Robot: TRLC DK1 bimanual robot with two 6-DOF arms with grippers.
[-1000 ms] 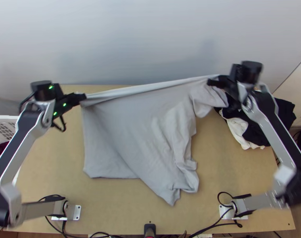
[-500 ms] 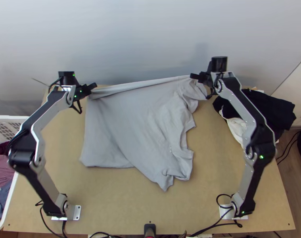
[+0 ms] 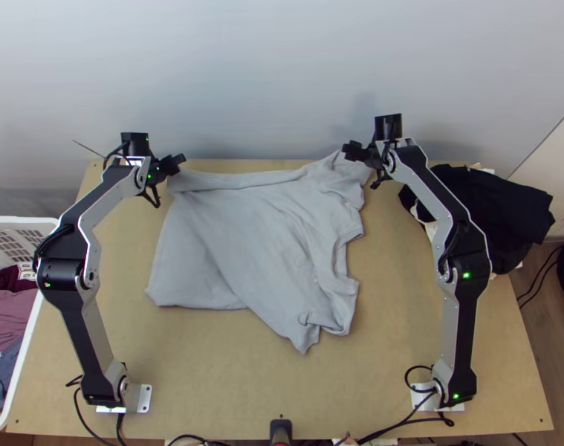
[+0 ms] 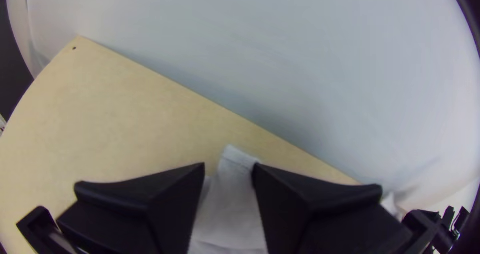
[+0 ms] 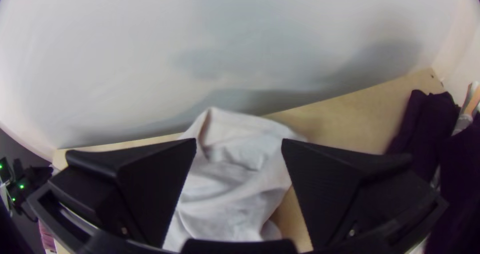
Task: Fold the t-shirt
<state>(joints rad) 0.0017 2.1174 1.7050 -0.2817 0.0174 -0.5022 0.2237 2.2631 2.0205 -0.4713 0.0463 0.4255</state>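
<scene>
T-shirt [image 3: 252,238] is lying rumpled on counter [image 3: 400,334], looking light, soft, floppy; its 2 far corners are offering the likeliest hold. Left tool [image 4: 228,171] and right tool [image 5: 239,144] are hovering there, fingers spread.

The t-shirt [image 3: 259,230] has slackened along its far edge, apparently let go, and the right gripper [image 3: 351,152] has shifted inward.

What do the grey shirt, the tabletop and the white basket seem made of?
The light-grey T-shirt looks like soft matte knit, likely cotton or a blend: loose, rounded creases. The flat tan tabletop seems matte wood board or laminate: even, pale brown surface. The white slotted basket looks like moulded plastic: smooth rim, regular openings.
</scene>
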